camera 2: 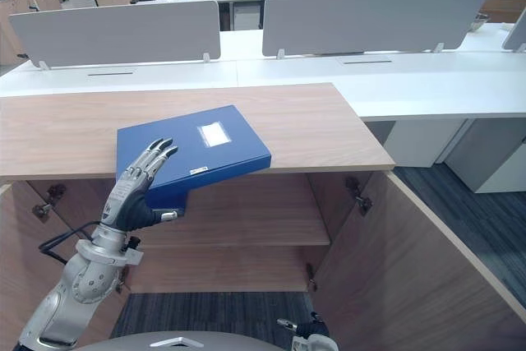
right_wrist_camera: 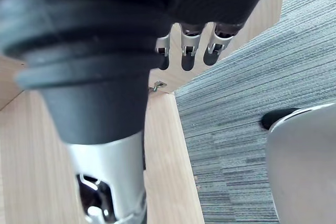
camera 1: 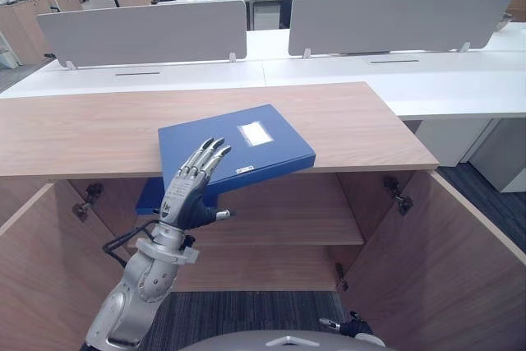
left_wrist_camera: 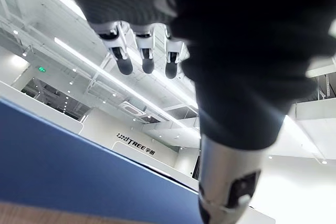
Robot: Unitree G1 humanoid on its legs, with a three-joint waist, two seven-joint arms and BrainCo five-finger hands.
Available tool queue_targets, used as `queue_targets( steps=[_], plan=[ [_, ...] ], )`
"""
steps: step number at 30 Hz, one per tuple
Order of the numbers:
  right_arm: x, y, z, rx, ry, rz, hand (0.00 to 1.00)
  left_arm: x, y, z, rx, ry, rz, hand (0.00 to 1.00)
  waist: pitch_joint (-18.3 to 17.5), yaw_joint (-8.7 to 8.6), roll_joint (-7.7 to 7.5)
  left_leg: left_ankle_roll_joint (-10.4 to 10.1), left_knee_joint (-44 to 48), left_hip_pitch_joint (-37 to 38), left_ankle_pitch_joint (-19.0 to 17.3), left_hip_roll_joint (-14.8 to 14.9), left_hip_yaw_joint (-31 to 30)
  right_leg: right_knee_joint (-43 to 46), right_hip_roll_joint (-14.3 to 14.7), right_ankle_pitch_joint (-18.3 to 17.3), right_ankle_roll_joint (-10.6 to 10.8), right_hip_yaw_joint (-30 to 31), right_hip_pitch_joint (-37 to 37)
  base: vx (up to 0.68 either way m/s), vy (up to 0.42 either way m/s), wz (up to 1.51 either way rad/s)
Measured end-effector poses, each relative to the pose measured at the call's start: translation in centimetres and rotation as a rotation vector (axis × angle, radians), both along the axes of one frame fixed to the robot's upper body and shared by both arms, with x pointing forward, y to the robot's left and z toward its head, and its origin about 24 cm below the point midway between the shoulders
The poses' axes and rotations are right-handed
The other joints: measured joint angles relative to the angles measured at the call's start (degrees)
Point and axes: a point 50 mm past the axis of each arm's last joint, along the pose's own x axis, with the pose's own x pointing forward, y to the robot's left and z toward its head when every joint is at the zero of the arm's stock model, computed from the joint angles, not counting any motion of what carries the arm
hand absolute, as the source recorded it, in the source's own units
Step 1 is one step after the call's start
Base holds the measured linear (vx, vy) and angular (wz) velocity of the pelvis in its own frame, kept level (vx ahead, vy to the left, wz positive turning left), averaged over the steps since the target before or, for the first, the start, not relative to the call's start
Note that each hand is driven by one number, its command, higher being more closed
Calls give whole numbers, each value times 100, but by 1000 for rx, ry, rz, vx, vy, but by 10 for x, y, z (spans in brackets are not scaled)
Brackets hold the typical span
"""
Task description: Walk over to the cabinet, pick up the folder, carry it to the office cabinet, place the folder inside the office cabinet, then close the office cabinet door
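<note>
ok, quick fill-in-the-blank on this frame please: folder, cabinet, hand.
1. The folder lying on the cabinet top is ___ in colour.
2. Its near part juts out over the cabinet's ___ edge.
3. Both cabinet doors stand ___.
4. The hand raised at the folder, fingers straight, is the robot's ___ one.

Missing words: blue; front; open; left.
</note>
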Motion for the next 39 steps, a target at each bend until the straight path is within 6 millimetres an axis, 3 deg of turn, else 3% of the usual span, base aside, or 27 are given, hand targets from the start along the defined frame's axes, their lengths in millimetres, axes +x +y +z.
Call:
queue_targets(
  steps=[7, 17, 24, 25, 39],
  plan=[
    [2, 1, 0, -1, -1, 17, 0, 9, 6, -12, 76, -1, 99, 0, 17, 16, -32, 1, -8, 118, 2, -14, -70, -44, 5, -42, -93, -43, 101, -1, -3, 2],
    [1, 4, -1, 10, 3, 17, 0, 16, 11, -29, 133, 63, 170, 0, 16, -14, -156, -10, -8, 72, -11, -19, -143, -254, -1, 31, -20, -138, 195, 14, -2, 3],
    [1, 4, -1, 10, 3, 18, 0, 18, 15, -31, 196, 54, 208, 0, 26, -64, -170, -32, -8, 88, -40, -13, -147, -412, 14, 80, -27, -157, 286, 5, 0, 0],
    [1, 4, 0, 10, 3, 18, 0, 20, 17, -31, 215, 50, 222, 100, 26, -71, -170, -35, -8, 86, -43, -8, -147, -426, 19, 84, -27, -157, 291, 0, 0, 0],
    [5, 3, 2, 15, -21, 15, 0, 42, 36, -17, 314, -47, 345, 100, 15, -200, -145, -77, -8, 77, -89, 14, -117, -501, 44, 86, -31, -136, 303, 0, 0, 0]
  ],
)
